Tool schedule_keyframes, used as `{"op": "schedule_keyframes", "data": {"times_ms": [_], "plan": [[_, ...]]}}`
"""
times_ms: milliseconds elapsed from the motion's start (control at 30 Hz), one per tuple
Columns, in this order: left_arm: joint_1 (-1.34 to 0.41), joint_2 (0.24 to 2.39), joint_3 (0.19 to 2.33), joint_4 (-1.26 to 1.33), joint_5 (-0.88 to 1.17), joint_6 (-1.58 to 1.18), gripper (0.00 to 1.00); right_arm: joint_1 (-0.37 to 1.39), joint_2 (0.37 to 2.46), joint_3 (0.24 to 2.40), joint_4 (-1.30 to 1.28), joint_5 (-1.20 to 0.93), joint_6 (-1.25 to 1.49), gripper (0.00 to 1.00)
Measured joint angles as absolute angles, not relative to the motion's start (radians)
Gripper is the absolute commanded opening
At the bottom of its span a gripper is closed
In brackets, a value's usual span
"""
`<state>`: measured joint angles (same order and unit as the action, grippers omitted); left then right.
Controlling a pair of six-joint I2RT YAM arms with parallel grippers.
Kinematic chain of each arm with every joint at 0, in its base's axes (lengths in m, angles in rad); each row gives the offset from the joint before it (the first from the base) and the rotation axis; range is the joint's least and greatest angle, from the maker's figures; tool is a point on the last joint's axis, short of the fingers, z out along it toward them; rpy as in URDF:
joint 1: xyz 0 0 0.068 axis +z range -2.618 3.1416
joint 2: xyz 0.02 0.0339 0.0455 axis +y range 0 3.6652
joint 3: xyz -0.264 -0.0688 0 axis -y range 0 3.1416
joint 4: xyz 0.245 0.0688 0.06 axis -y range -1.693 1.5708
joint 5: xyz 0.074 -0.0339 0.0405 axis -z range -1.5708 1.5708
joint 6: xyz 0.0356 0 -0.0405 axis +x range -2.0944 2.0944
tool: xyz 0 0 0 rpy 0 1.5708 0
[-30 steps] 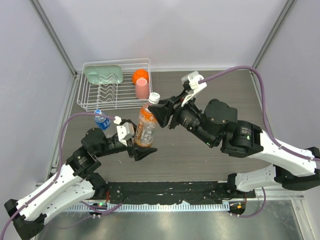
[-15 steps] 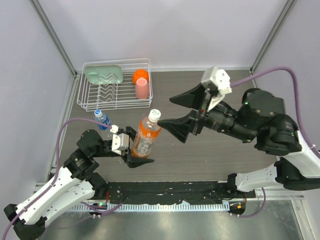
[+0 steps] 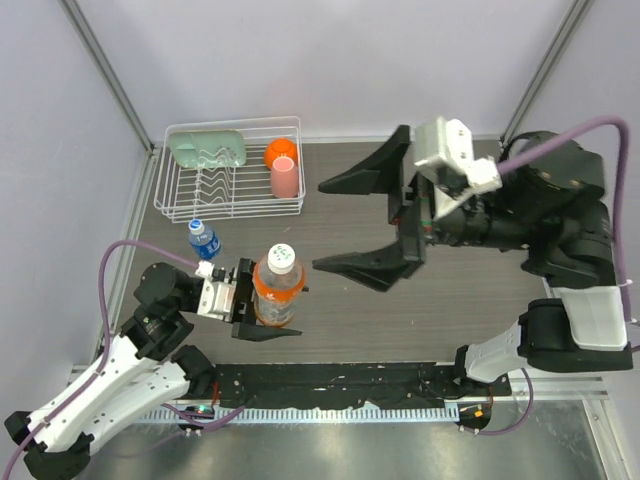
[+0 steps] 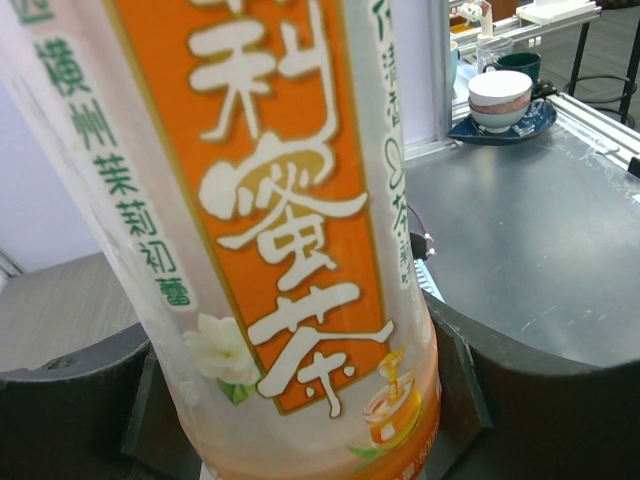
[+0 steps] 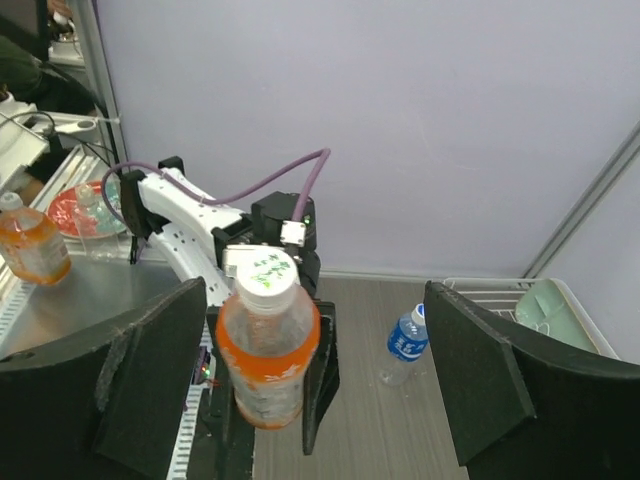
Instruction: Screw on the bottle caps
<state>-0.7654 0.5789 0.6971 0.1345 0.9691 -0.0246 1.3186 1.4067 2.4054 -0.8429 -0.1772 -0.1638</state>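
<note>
So the dish rack (image 3: pixel 180 205) sits in the table's (image 3: pixel 340 235) far left corner, with a dish (image 3: pixel 207 148) in its left half and two cups at its right end, the rear cup (image 3: pixel 280 152) right behind the front cup (image 3: pixel 284 178). Just in front of the rack, by the left edge, stands the smaller bottle (image 3: pixel 205 242). The bigger bottle (image 3: pixel 277 292) is right of that and closer to the front edge, upright between the left gripper's (image 3: pixel 262 300) fingers, cap (image 3: pixel 282 255) on top. The right gripper (image 3: pixel 318 225) hangs mid-table, right of the bigger bottle and apart from it.
</note>
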Motion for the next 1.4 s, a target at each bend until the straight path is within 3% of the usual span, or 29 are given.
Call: {"op": "schedule_keyframes", "data": {"times_ms": [200, 567, 1167, 1400], "plan": [[-0.765, 0.577, 0.670, 0.213, 0.960, -0.053, 0.02, 1.143, 1.500, 2.391, -0.833, -0.400, -0.155, 0.89], [-0.774, 0.558, 0.586, 0.304, 0.921, -0.092, 0.00, 1.114, 1.502, 2.221, -0.719, -0.650, -0.118, 0.87], [-0.785, 0.544, 0.501, 0.348, 0.850, -0.142, 0.00, 1.085, 1.448, 2.100, -0.647, -0.725, -0.105, 0.77], [-0.785, 0.522, 0.495, 0.348, 0.857, -0.146, 0.00, 1.076, 1.448, 2.079, -0.583, -0.760, -0.076, 0.67]]}}
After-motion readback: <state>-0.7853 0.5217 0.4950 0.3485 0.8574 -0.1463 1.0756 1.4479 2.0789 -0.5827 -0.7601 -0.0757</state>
